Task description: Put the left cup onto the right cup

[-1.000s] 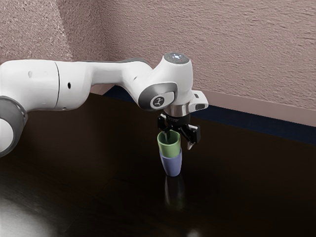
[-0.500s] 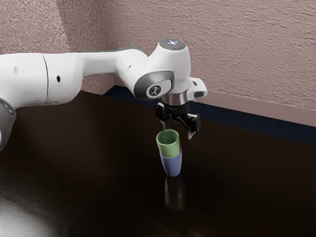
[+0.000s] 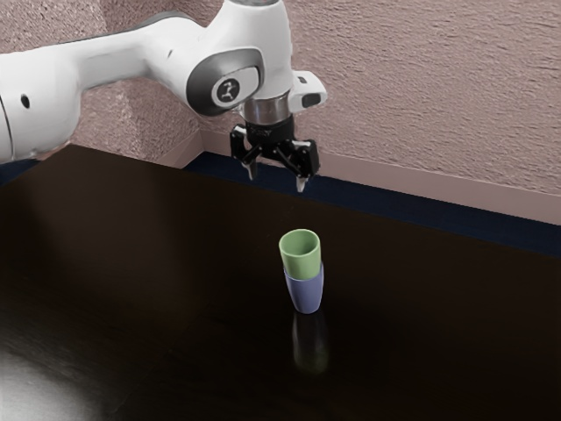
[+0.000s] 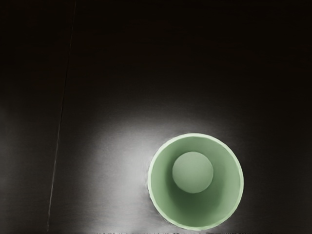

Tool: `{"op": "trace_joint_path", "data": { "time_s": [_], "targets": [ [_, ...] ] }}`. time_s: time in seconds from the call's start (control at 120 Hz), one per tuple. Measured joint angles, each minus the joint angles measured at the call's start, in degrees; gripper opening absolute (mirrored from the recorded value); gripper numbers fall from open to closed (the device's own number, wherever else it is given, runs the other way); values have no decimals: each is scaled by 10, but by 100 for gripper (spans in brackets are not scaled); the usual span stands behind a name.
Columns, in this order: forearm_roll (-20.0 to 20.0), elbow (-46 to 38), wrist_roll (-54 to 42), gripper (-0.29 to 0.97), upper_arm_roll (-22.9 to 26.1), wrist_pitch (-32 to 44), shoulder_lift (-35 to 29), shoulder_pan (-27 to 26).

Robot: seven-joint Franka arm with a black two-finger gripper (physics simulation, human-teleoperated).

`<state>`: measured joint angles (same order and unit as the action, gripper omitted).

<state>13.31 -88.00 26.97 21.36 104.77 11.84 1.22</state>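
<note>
Nearest the camera: dark glossy surface (image 3: 131, 289), with a pale sheen at the exterior view's lower left. A faint reflection (image 3: 309, 342) of the cups lies just in front of them.

Mid-surface:
- The blue cup (image 3: 306, 294) stands upright.
- The green cup (image 3: 299, 253) sits in its mouth, rim up. It looks set slightly toward the exterior view's left of the blue one; whether that is a true lean I cannot tell.
- Nothing touches either cup.
- The wrist view looks straight down into the green cup (image 4: 195, 181): round rim, paler floor, the blue cup hidden under it.

Above and behind the stack: the hand (image 3: 275, 175) is empty, fingers spread. It hangs well clear of the cups, up toward the exterior view's left, on the white arm (image 3: 131, 61).

Change noted:
- A second ago the fingers stood around the green cup's rim.
- Half a second ago they hung just above it, already apart.
- Now the arm has risen high and pulled back toward the wall.
- The two cups sit exactly as they did through all of this, with no shift or wobble seen.

Reading: the release is done and the stack holds unaided. The placing looks complete; what remains is only the retreat.

Farthest: the dark blue skirting (image 3: 438, 210), then the rough pinkish wall (image 3: 438, 88).
</note>
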Motion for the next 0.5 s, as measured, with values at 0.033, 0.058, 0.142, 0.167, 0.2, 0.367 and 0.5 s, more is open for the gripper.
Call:
{"op": "trace_joint_path", "data": {
  "time_s": [0.033,0.058,0.142,0.167,0.2,0.367,0.5],
  "targets": [
    [-3,0,-4,68,-10,-8,-8,0],
    [-5,0,-7,68,-17,-14,-14,0],
    [-10,0,-17,68,-37,-34,-33,0],
    [-11,-1,-20,68,-42,-40,-38,0],
    [-12,-1,-25,68,-50,-48,-47,0],
    [-24,-1,-54,68,-98,-88,-74,-3],
    [-36,-1,-83,68,-142,-106,-84,0]
  ]
}}
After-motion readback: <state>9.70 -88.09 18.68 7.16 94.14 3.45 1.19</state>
